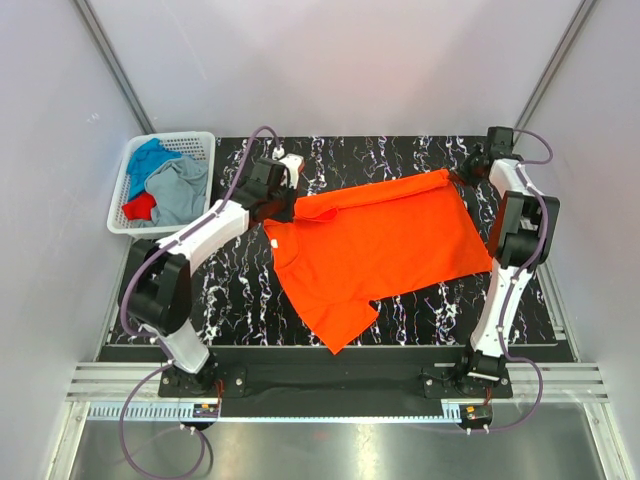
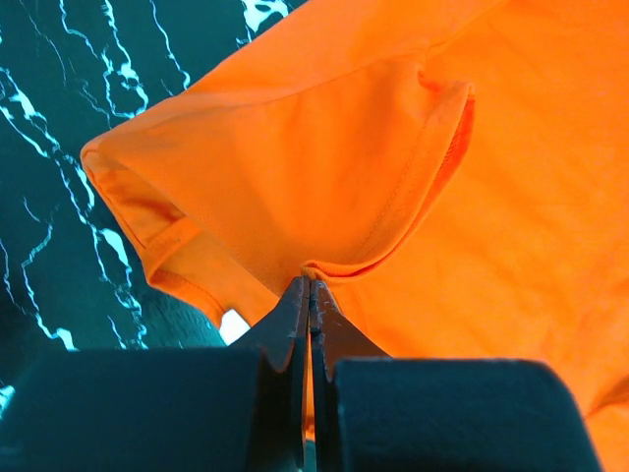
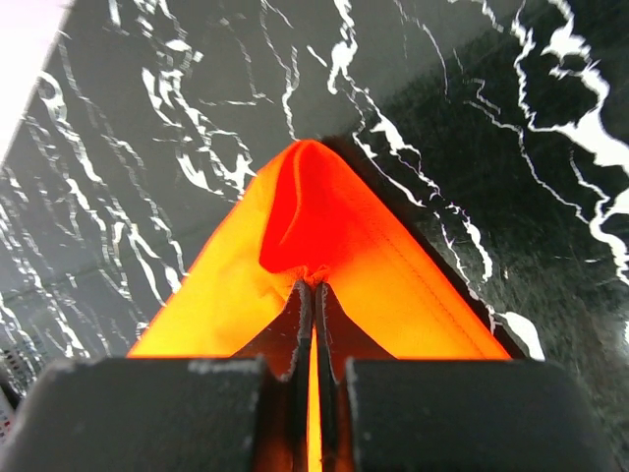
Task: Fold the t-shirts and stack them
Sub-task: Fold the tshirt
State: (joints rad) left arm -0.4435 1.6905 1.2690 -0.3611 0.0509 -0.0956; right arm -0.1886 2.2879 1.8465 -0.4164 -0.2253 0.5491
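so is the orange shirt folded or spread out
Partly folded: the orange shirt's far side is folded over and the rest lies open across the table, body and a sleeve showing; the left end effector and right end effector only pinch its far corners.

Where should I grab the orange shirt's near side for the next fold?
Probably pinch the near sleeve and the near hem corner of the orange shirt, coming in low from the near edge: both lie flat, unheld, and stick out along that side.
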